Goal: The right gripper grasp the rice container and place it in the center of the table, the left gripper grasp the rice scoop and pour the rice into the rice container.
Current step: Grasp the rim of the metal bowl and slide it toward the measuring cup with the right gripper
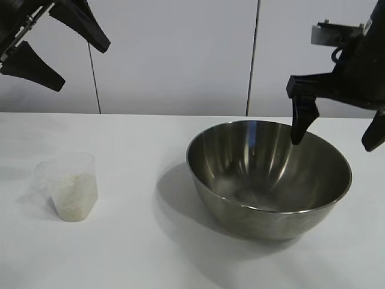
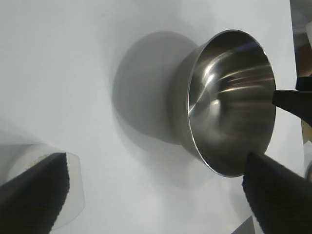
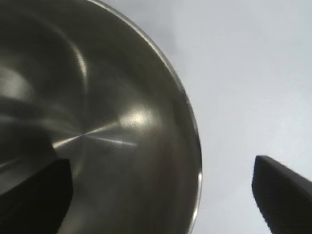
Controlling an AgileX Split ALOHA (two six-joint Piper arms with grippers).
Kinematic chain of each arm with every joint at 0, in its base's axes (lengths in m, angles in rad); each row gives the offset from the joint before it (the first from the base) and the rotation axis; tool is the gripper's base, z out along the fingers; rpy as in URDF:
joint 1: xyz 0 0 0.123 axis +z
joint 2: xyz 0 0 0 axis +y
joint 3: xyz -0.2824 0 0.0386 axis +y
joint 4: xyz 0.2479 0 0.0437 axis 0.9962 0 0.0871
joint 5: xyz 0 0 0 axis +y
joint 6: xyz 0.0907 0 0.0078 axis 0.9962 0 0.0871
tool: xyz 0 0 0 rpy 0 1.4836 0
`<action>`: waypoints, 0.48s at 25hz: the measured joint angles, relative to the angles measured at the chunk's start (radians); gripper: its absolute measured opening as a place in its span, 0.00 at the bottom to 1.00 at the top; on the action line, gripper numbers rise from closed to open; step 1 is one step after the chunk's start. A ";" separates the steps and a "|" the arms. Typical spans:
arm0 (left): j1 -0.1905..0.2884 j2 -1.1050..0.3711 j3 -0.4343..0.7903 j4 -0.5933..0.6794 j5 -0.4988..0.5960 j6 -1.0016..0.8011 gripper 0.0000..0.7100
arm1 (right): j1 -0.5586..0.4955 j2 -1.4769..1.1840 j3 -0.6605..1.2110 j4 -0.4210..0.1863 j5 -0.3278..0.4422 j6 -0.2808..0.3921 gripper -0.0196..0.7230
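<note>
The rice container [image 1: 267, 180], a large shiny steel bowl, stands empty on the white table [image 1: 150, 259], right of the middle. My right gripper [image 1: 334, 144] hangs open astride its far right rim, one finger over the inside and one outside; the right wrist view shows the rim [image 3: 196, 141] between the spread fingers. The rice scoop [image 1: 67, 186], a clear plastic cup, stands upright at the left with rice [image 1: 73, 197] in its lower half. My left gripper [image 1: 84, 67] is open, high above the scoop and apart from it. In the left wrist view the scoop [image 2: 73, 192] sits partly behind one finger.
A pale panelled wall [image 1: 180, 54] runs behind the table. Bare tabletop [image 1: 138, 156] lies between scoop and bowl, and the bowl [image 2: 229, 102] casts a broad shadow towards the scoop.
</note>
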 joint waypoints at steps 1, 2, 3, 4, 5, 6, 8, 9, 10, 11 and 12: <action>0.000 0.000 0.000 0.000 0.000 0.000 0.98 | 0.000 0.015 0.000 0.031 -0.007 -0.021 0.96; 0.000 0.000 0.000 0.000 0.000 0.000 0.98 | 0.000 0.026 0.000 0.055 -0.011 -0.038 0.96; 0.000 0.000 0.000 0.000 0.000 0.000 0.98 | 0.000 0.038 0.000 0.069 -0.015 -0.048 0.96; 0.000 0.000 0.000 0.000 0.000 0.000 0.98 | 0.000 0.048 0.000 0.080 -0.019 -0.055 0.91; 0.000 0.000 0.000 0.000 0.000 0.000 0.98 | 0.000 0.056 0.000 0.086 -0.024 -0.058 0.84; 0.000 0.000 0.000 0.000 0.000 0.000 0.98 | 0.000 0.059 0.000 0.089 -0.026 -0.058 0.74; 0.000 0.000 0.000 0.000 0.000 0.000 0.98 | 0.000 0.059 0.000 0.093 -0.029 -0.054 0.49; 0.000 0.000 0.000 0.000 0.000 0.000 0.98 | 0.000 0.059 0.000 0.095 -0.029 -0.052 0.40; 0.000 0.000 0.000 0.000 0.000 0.000 0.98 | 0.000 0.059 0.000 0.093 -0.029 -0.050 0.29; 0.000 0.000 0.000 0.000 0.000 0.000 0.98 | 0.000 0.059 0.000 0.095 -0.028 -0.050 0.19; 0.000 0.000 0.000 0.000 0.000 0.000 0.98 | 0.000 0.059 0.000 0.097 -0.027 -0.049 0.13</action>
